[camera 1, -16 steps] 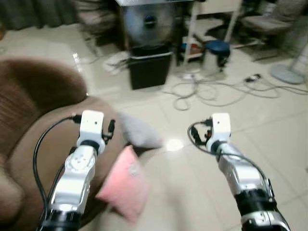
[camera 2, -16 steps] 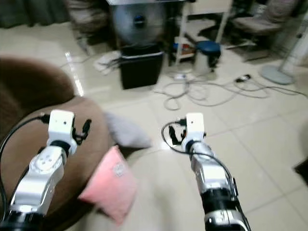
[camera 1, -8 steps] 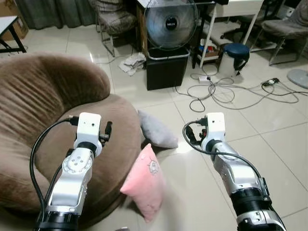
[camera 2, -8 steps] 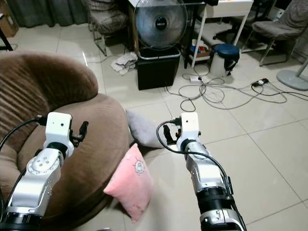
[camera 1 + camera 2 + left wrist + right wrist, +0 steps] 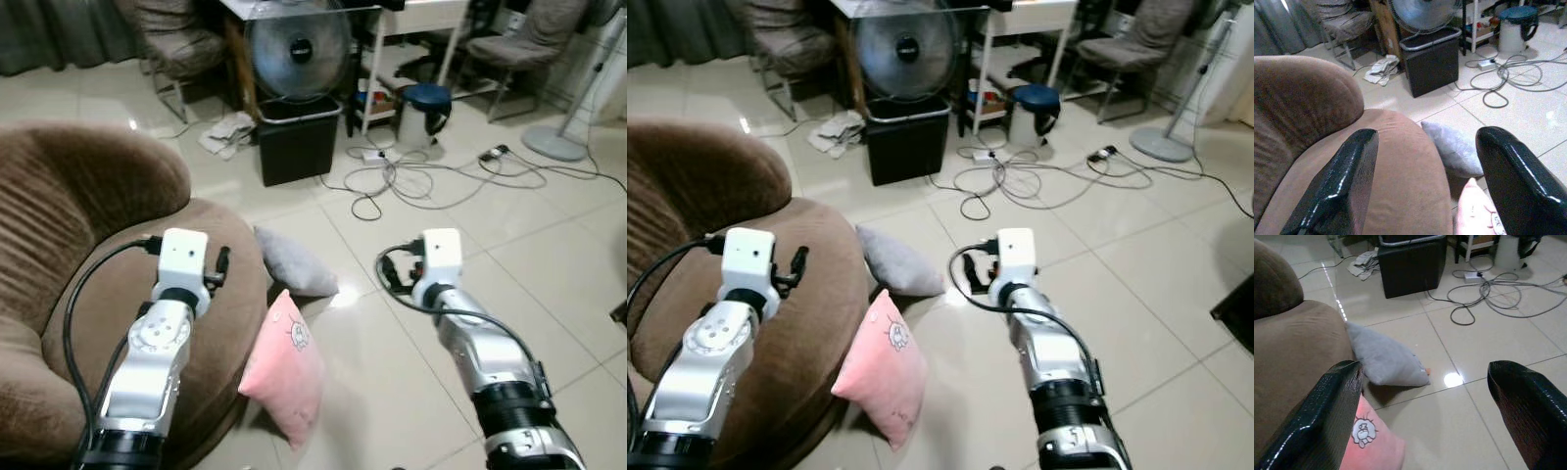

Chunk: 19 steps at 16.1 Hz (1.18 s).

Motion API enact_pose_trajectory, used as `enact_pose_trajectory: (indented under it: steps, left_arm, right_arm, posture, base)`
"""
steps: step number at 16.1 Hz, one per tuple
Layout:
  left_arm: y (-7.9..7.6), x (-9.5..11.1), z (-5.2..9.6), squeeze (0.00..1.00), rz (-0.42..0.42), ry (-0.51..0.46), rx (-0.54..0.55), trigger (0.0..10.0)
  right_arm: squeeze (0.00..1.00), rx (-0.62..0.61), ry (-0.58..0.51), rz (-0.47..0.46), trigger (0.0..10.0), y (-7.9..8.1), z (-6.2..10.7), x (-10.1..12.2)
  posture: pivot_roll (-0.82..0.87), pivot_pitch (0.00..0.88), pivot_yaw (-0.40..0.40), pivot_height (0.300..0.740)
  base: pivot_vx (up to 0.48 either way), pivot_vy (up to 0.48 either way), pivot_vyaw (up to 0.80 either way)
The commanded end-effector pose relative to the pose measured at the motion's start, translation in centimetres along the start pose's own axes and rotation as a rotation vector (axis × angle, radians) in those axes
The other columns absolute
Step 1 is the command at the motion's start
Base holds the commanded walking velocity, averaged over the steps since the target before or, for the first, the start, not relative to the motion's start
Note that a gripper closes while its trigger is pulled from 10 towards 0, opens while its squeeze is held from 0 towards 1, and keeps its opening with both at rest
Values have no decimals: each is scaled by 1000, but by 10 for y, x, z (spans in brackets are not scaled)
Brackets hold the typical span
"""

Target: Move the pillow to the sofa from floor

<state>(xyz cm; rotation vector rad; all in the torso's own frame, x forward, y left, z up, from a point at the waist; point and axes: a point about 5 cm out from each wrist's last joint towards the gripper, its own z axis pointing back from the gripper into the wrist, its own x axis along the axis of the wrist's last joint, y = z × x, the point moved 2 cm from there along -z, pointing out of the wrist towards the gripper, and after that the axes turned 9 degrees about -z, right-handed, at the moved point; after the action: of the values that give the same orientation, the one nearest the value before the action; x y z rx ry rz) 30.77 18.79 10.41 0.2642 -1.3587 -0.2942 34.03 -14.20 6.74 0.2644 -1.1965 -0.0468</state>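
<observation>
A pink pillow (image 5: pixel 284 377) with a small cartoon print stands on the tiled floor, leaning against the front of the brown sofa (image 5: pixel 78 225). Beside it a grey pillow (image 5: pixel 294 262) lies on the floor at the sofa's edge. My left gripper (image 5: pixel 1427 134) is open and held above the sofa seat, with nothing between its fingers. My right gripper (image 5: pixel 1425 369) is open too, raised over the floor to the right of both pillows, and the grey pillow (image 5: pixel 1383 357) lies ahead of it.
A black box (image 5: pixel 296 147) with a fan (image 5: pixel 297 44) on top stands beyond the pillows. Loose cables (image 5: pixel 441 176) trail across the tiles. A white table (image 5: pixel 411 39), a blue stool (image 5: pixel 427 103), chairs and a crumpled cloth (image 5: pixel 227 132) line the back.
The whole picture has shifted and sharpened as my head camera moved. Both arms have shifted too but stay raised at about the same height, and the pillows lie where they were beside the sofa.
</observation>
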Motion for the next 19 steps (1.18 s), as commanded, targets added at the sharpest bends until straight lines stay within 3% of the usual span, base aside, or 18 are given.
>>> enact_pose_trajectory:
  steps: [1, 14, 19]
  left_arm:
    - [3, 0, 0, 0, -10, 1, 8, 10000]
    - [1, -1, 0, 0, -11, 1, 5, 10000]
    - [-1, 0, 1, 0, -39, -15, -16, 10000]
  right_arm:
    - [0, 7, -3, -9, 10000, 3, -1, 1]
    - [0, 12, 2, -11, 10000, 3, -1, 0]
    - [0, 12, 1, -13, 10000, 3, -1, 0]
  posture:
    - [44, 0, 7, 740]
    - [47, 0, 1, 740]
    - [47, 0, 2, 740]
  base:
    - [0, 352, 0]
    - [0, 359, 0]
    - [0, 146, -623]
